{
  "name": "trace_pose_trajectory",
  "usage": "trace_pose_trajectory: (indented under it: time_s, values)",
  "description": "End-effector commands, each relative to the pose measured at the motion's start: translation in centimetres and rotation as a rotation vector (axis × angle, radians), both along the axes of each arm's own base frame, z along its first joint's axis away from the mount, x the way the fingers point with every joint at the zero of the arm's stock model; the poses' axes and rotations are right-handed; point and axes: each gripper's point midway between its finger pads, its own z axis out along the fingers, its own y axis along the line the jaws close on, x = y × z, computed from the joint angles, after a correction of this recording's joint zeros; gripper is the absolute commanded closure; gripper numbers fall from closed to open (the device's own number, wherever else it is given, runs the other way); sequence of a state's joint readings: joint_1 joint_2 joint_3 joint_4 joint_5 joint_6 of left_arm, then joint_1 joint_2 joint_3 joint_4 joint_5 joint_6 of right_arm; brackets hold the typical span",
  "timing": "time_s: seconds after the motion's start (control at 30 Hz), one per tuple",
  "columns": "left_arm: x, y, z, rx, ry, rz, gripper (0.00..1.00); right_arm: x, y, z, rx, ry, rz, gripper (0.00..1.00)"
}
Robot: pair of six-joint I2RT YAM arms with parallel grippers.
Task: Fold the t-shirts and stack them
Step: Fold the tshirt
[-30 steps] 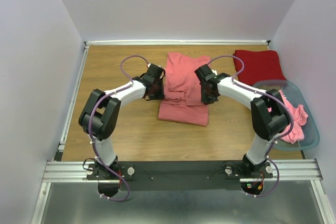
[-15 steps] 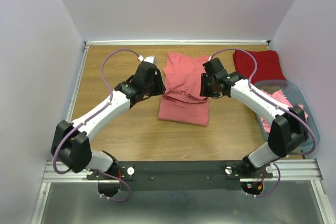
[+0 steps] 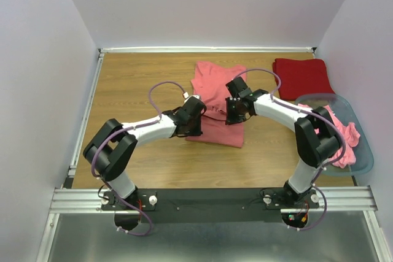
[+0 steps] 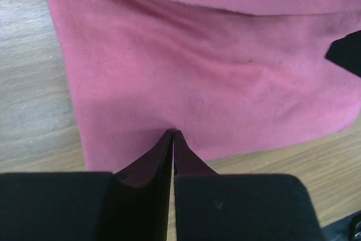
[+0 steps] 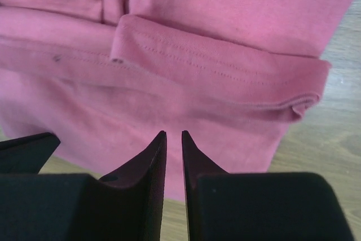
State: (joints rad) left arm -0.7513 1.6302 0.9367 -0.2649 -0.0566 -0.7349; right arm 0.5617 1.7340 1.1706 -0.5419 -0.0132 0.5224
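Observation:
A salmon-pink t-shirt [image 3: 216, 90] lies partly folded in the middle of the table, its near half doubled over. My left gripper [image 3: 196, 119] is shut and empty, its tips low over the shirt's near left part [image 4: 197, 71]. My right gripper [image 3: 234, 112] is over the shirt's right side, its jaws almost together with a narrow gap and nothing between them; a folded hem [image 5: 225, 66] lies just beyond its tips. A deep red t-shirt [image 3: 302, 77] lies folded at the back right. More pink t-shirts [image 3: 345, 134] lie bunched in the basket.
The oval grey-blue basket [image 3: 362, 165] stands at the right edge of the table. Bare wood [image 3: 135, 84] lies left of the shirt and along the near edge. Walls close the table at the back and both sides.
My left arm lifted up high, then came back in low onto the shirt's near left part. My right gripper shifted back, then returned to the shirt's right side.

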Motion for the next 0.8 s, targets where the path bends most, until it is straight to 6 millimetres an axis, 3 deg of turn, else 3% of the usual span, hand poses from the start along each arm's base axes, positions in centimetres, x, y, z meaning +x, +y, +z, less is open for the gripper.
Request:
trace_pose_trajectory:
  time_s: [0.0, 0.1, 0.23, 0.33, 0.37, 0.47, 0.5, 0.57, 0.63, 0.77]
  values:
    - [0.4, -0.7, -1.0, -0.015, -0.008, 0.007, 0.90, 0.1, 0.9, -1.6, 0.018, 0.021, 0.029, 0.76]
    - [-0.4, -0.4, -2.3, 0.002, 0.025, -0.003, 0.90, 0.7, 0.6, -2.4, -0.020, 0.013, 0.026, 0.77]
    - [-1.5, 0.3, -3.5, 0.022, 0.056, -0.005, 0.91, 3.0, -0.2, -2.3, -0.073, -0.036, 0.004, 0.77]
    - [-2.4, 0.6, -4.1, 0.022, 0.073, -0.012, 0.91, 5.6, -1.3, -2.2, -0.101, -0.067, -0.034, 0.77]
    - [-2.7, 0.6, -4.2, 0.019, 0.079, -0.018, 0.91, 7.5, -2.1, -2.0, -0.112, -0.089, -0.059, 0.77]
    - [-3.3, 0.3, -4.4, 0.019, 0.088, -0.035, 0.91, 10.7, -3.1, -1.3, -0.107, -0.125, -0.096, 0.76]
    - [-3.8, 0.1, -4.6, 0.017, 0.096, -0.042, 0.91, 12.9, -3.5, -0.4, -0.100, -0.162, -0.120, 0.76]
    - [-4.2, -0.2, -4.8, 0.005, 0.105, -0.040, 0.91, 14.5, -3.6, 0.7, -0.098, -0.196, -0.123, 0.76]
    - [-5.5, -0.9, -4.8, -0.036, 0.144, -0.053, 0.91, 15.9, -3.4, 3.1, -0.070, -0.251, -0.126, 0.76]
    - [-6.3, -1.5, -3.2, -0.124, 0.143, -0.028, 0.90, 14.4, -2.2, 6.2, 0.034, -0.272, -0.091, 0.73]
